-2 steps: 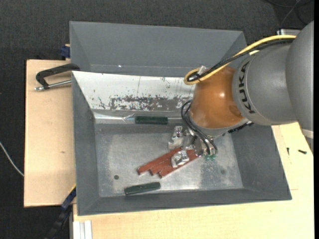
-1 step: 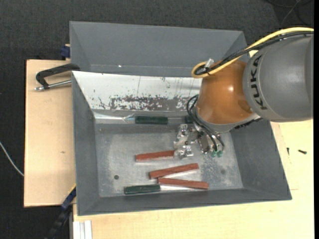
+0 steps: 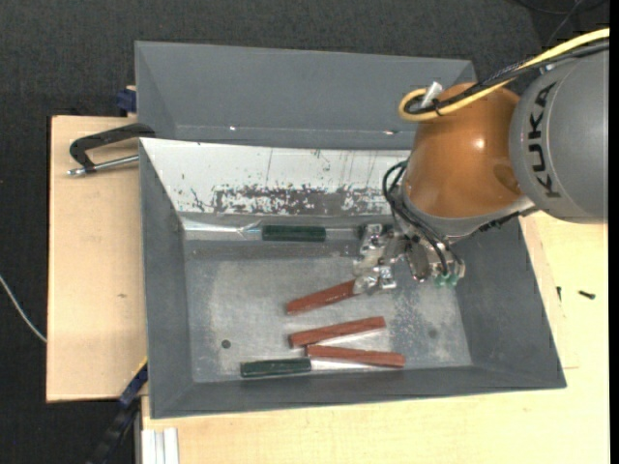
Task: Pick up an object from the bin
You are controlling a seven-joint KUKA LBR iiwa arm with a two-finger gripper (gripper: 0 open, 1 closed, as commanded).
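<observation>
My gripper (image 3: 378,265) is low in the bin, right of centre, under the orange wrist cover. Its tip is at the right, upper end of a tilted red-brown stick (image 3: 319,300) that lies on the bin floor; whether it touches the stick I cannot tell. A second red-brown stick (image 3: 337,333) lies just below that one. A dark green bar (image 3: 295,232) rests along the back wall, to the gripper's left.
Near the front wall lie a third red-brown stick (image 3: 357,359) and a second dark green bar (image 3: 276,367). The arm and its cables cover the bin's right rear corner. The left half of the floor is bare metal with a small dark spot (image 3: 225,344).
</observation>
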